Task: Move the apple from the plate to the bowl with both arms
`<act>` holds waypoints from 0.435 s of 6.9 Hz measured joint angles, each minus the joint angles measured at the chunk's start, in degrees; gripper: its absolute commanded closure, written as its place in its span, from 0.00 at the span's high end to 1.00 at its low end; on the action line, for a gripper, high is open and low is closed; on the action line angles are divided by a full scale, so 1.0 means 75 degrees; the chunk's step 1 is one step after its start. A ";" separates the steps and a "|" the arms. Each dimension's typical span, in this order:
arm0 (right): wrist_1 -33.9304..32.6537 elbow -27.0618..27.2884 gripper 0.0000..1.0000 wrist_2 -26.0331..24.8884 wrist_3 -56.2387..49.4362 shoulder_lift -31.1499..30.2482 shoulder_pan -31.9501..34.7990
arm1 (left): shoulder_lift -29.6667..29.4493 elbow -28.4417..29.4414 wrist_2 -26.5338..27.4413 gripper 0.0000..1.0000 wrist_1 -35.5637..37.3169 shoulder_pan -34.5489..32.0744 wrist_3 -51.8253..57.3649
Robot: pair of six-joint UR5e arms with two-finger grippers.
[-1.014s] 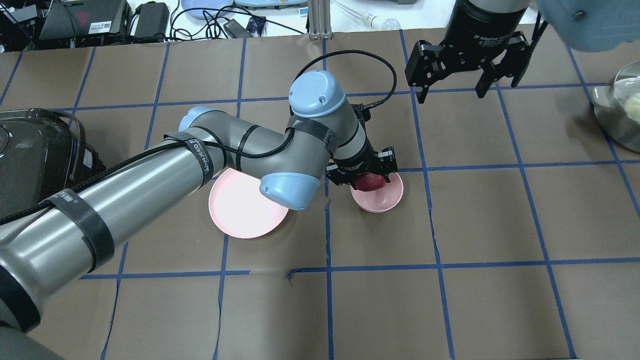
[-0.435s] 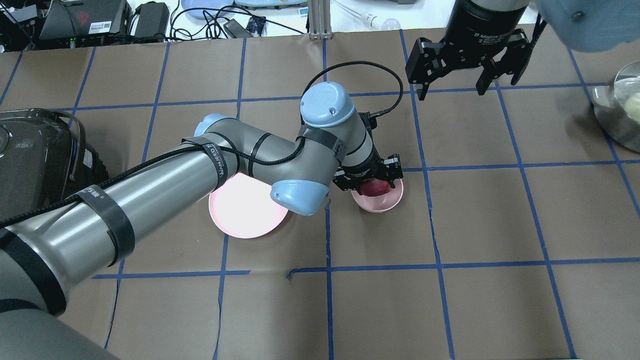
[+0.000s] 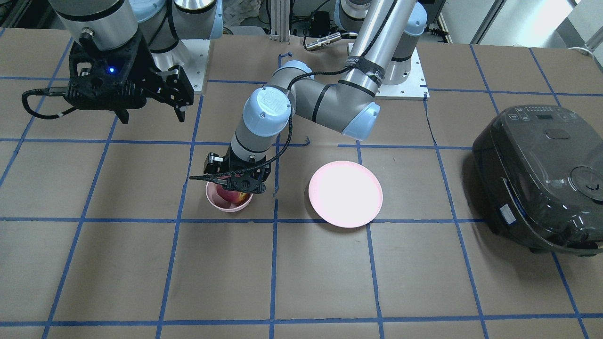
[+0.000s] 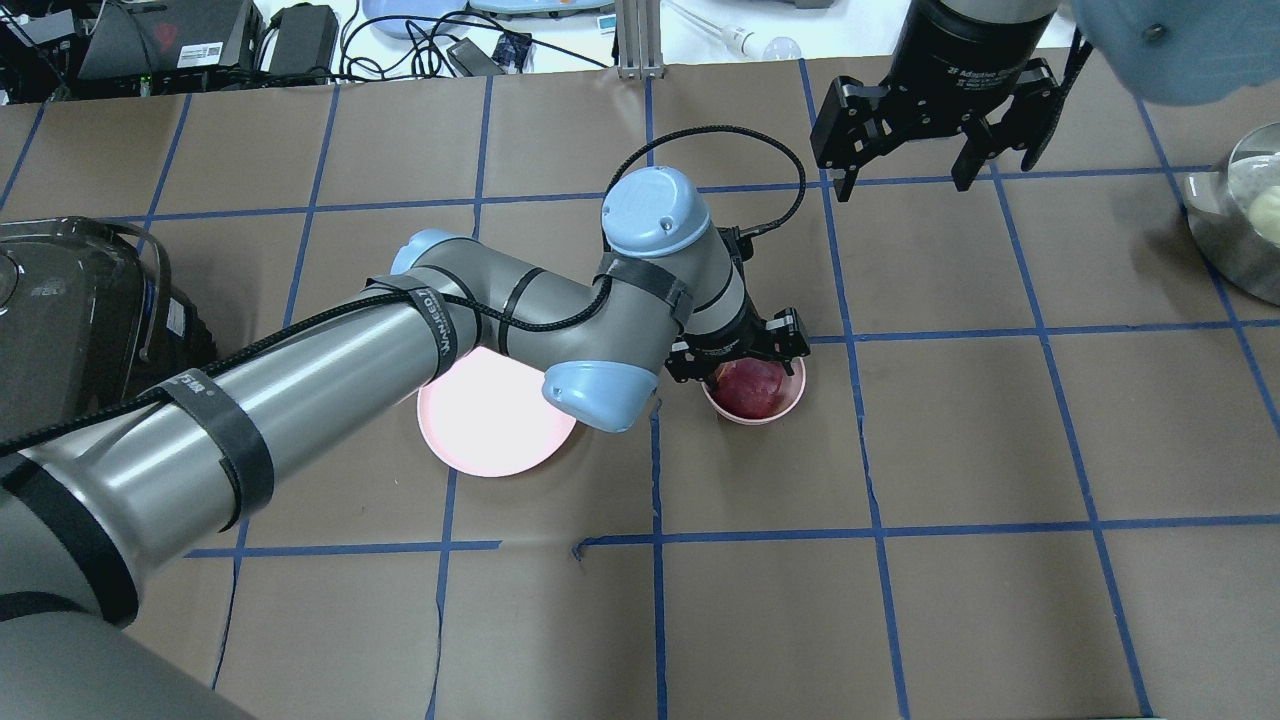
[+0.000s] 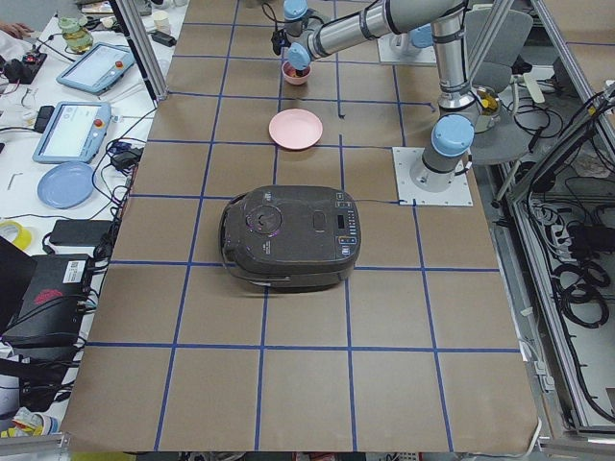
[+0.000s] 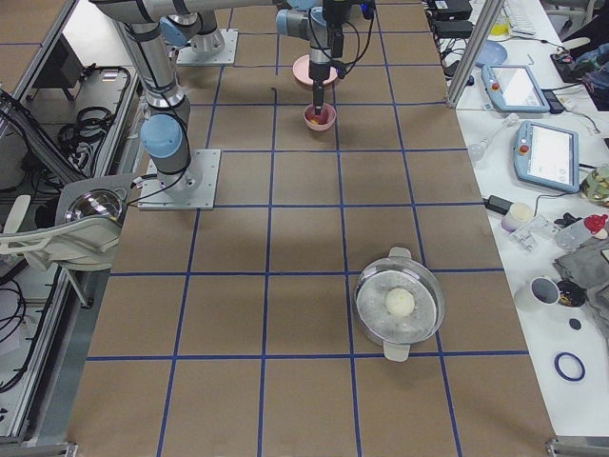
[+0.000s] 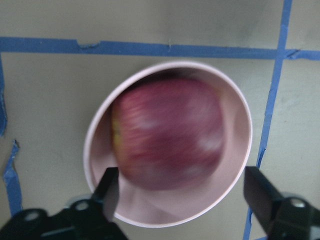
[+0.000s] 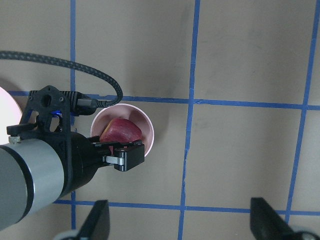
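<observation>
Your stock, L to R in overhead view: rice cooker (image 4: 70, 320), far L edge. Plate (image 4: 480, 430): bare, no fruit on it. Left gripper (image 4: 745, 352): low over bowl, jaws spread wide to either side, gripping nothing. Apple (image 4: 752, 385): inside bowl (image 4: 790, 400), blurred in wrist cam, so prob. not settled. Right gripper (image 4: 900, 185): high, well apart, wide open, empty. Steel pot (image 4: 1235, 240), far R edge. Status, my read: transfer approx. done; left for you: lift L arm clear, confirm apple rests.
</observation>
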 measured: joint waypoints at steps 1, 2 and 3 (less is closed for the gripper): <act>-0.0002 0.0001 1.00 0.0000 0.0000 0.0000 -0.0004 | 0.0133 0.0020 0.0009 1.00 0.0001 0.0063 0.0086; -0.0002 0.0001 1.00 0.0002 0.0000 0.0000 -0.0008 | 0.0404 -0.0023 0.0175 1.00 -0.0073 0.0321 0.0471; -0.0003 0.0002 1.00 0.0005 0.0000 0.0002 -0.0008 | 0.0782 -0.0154 0.0431 1.00 -0.0274 0.0797 0.1162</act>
